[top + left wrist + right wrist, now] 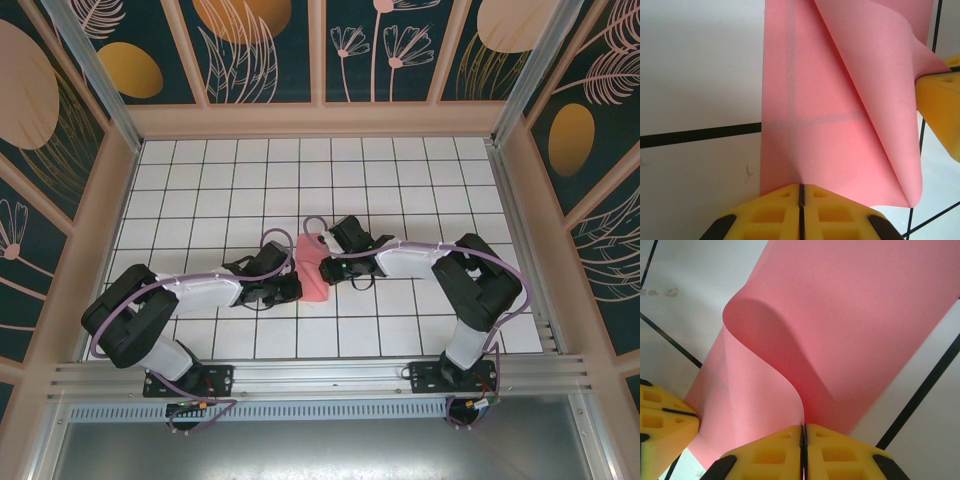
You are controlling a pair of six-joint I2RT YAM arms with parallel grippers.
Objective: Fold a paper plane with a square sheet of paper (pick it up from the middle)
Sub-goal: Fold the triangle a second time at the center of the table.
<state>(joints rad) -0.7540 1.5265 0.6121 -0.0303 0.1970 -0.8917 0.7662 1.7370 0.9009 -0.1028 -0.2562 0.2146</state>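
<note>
White tiles ruled with black lines cover the table [400, 330], walled in by panels [60, 150] painted with leaves and flowers. Nearest, the two arm bases [190, 382] sit against an aluminium rail [320, 375] at the table's front edge. The left arm [150, 320] bends out to the left and the right arm [470, 290] to the right, and both forearms reach inward to meet near the middle of the tiles.

Between them lies the square sheet of paper [312, 275], salmon pink, narrow and partly folded as seen from above. The left gripper [292, 288] comes at it from the left and the right gripper [325, 258] from the right, a little farther back.

In the left wrist view the yellow pads [765, 215] press together with the sheet's near edge pinched in their seam. The lower layer lies flat, grid lines showing through it, while an upper flap rises on a slant towards the other gripper's yellow finger [940, 105]. In the right wrist view the pads [840, 455] are likewise clamped on the sheet, where a lifted flap curls over in a soft roll.

Farther off, rows of tiles run to the back wall [320, 120]
</note>
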